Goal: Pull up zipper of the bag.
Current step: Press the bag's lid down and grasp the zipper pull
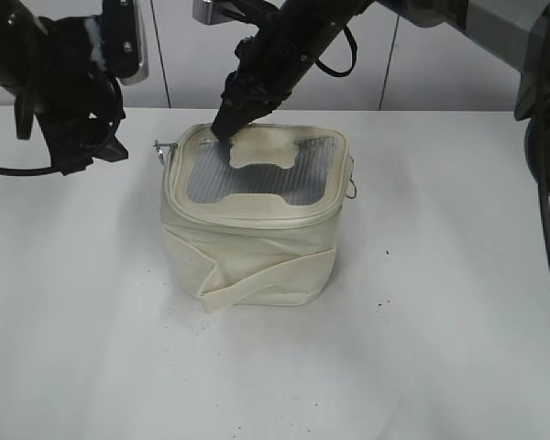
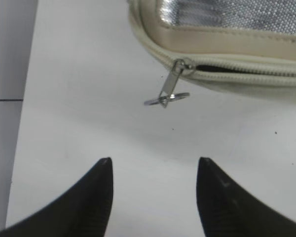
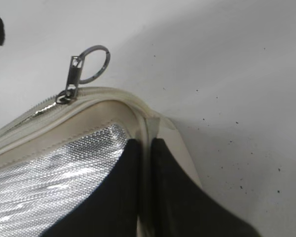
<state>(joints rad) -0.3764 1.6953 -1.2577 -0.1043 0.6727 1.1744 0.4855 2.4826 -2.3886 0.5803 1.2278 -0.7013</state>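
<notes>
- Bag (image 1: 257, 229) first: small, boxy and cream-white, it is sitting upright near the middle of the white counter (image 1: 440, 321), with a flat strap (image 1: 266, 275) running around its body.
- Its lid is facing up, showing a grey ribbed window (image 1: 257, 183) and a bone-shaped cream patch (image 1: 263, 152) in the centre.
- The zipper (image 2: 246, 71) is running around the lid rim; in the left wrist view a short dark gap is showing in the track just right of the slider.
- One silver pull (image 2: 168, 91) is hanging off the bag's left rear corner, its round ring lying out over the counter, touching nothing else.
- A second ring (image 1: 352, 188) is dangling at the bag's right side.
- The left hand (image 2: 155, 197) is hovering over the counter just beside that left pull, its two dark fingers (image 2: 96, 197) spread apart with nothing between them.
- The right hand (image 3: 145, 187) is reaching across from the upper right, its fingers (image 3: 113, 197) pressed together and their tips bearing down on the lid's rear left corner, at the window's edge close to the rim seam.
- It is pinching a thin cream ridge of the lid's edge.
</notes>
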